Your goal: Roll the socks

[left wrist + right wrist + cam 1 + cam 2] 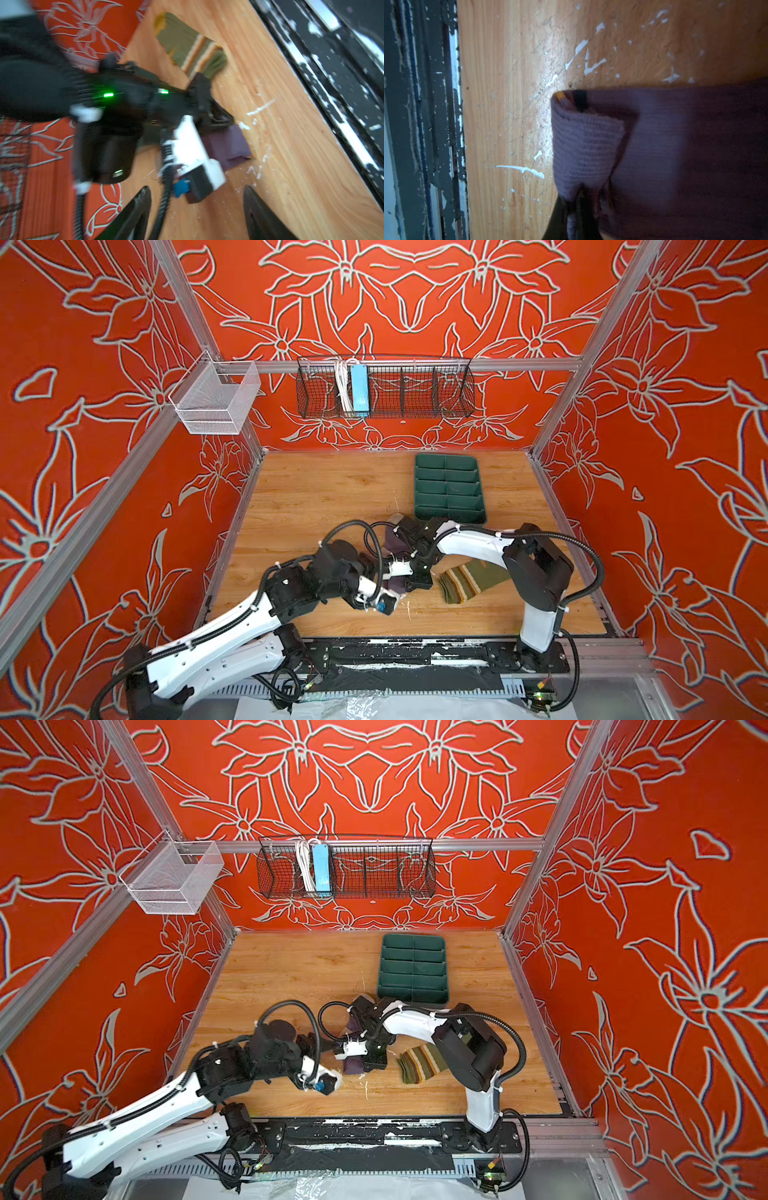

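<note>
While the right fingers (556, 222) are clenched on a folded-over flap of the purple sock (654, 155), I log the left fingers (259, 216) as released. The 2 of them stand spread apart with nothing between them, just beside the right arm's wrist. Left wrist view is blurred, so I can't tell if they touch any cloth.

Purple sock (397, 585) lies on the desk (311, 497) near the middle, between the 2 arms, mostly hidden under them in both top views. Its pale toe end shows just beside the near left corner of the tray (417, 489). In the right wrist view, the end toward the front rail (425, 124) is turned back over the rest in 1 fold. A bit of orange shows at the fold's corner, and the flap is pinched at its edge.

Green sock (469, 580) lies flat on the desk to the right of the purple sock, striped end toward the front. Its far end is hidden under the right arm (465, 541). The 2 socks look apart in a top view, with a strip of bare wood by the green cuff (392, 1060).

Tray sits toward the back, right of middle, dark green, 2 columns of 5 compartments. White scuffs mark the desk around the purple sock. 2 baskets hang on the frame: a black wire basket (453, 393) on the back rail and a pale mesh basket (208, 406) at the left.
</note>
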You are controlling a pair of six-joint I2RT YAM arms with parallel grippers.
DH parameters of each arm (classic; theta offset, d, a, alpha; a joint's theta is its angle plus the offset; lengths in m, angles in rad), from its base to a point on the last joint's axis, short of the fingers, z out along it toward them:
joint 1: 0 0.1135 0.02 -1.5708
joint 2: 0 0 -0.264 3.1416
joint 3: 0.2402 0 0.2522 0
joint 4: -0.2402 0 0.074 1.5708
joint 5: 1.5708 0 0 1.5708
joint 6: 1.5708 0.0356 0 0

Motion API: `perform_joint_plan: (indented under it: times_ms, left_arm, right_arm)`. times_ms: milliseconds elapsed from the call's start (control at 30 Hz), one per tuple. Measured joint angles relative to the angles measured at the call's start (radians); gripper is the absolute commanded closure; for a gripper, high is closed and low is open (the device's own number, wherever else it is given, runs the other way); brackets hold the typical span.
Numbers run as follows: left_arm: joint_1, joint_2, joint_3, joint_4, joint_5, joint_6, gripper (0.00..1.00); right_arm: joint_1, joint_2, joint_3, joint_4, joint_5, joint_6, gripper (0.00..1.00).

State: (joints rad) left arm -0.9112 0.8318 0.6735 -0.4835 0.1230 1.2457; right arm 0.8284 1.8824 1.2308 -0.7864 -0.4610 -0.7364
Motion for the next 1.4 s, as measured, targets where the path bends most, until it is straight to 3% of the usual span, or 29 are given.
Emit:
perform_joint_plan:
  times_ms: [200, 467, 800, 1133, 1267, 1400]
  left_arm:
    - [-0.143, 0.126, -0.149, 0.186, -0.125, -0.061, 0.42]
    - [-0.158, 0.409, -0.151, 0.446, -0.259, -0.307, 0.48]
    - [-0.163, 0.557, -0.163, 0.556, -0.353, -0.417, 0.50]
    - [-0.169, 0.686, -0.063, 0.541, -0.413, -0.549, 0.95]
    - [-0.169, 0.685, -0.043, 0.504, -0.417, -0.561, 1.00]
    - [-0.170, 0.678, -0.032, 0.474, -0.417, -0.552, 1.00]
  right_arm:
    - [-0.015, 0.053, 0.062, -0.068, -0.023, -0.004, 1.00]
    - [-0.018, 0.059, 0.068, -0.080, -0.034, -0.007, 1.00]
    - [-0.024, 0.059, 0.068, -0.074, -0.041, -0.004, 1.00]
    - [-0.042, 0.023, 0.026, -0.024, -0.040, 0.028, 1.00]
    - [-0.051, -0.053, -0.056, 0.072, -0.037, 0.072, 1.00]
    - [-0.055, -0.151, -0.159, 0.190, -0.008, 0.117, 0.77]
